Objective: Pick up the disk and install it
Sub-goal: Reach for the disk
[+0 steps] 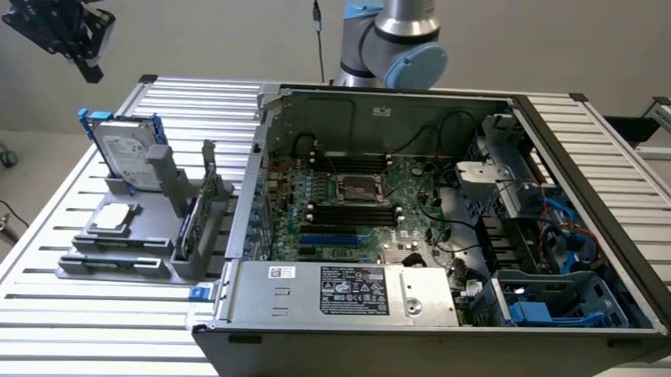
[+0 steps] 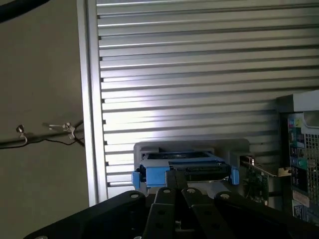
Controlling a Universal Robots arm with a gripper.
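the tool point(image 2: 176, 179), shut and empty over the upright disk point(image 1: 131, 161), could ram its top edge if lowered without opening.

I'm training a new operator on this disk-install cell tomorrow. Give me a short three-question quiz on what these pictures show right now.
1. True or false: the pincer grips the disk.
2. Where is the disk? A) flat inside the computer case; B) upright in the grey stand; C) lying on the floor.
3. Fill in: the plastic carrier framing the disk is coloured ____.

Key
1. False: the pincer is shut on nothing, apart from the disk.
2. B.
3. Blue.
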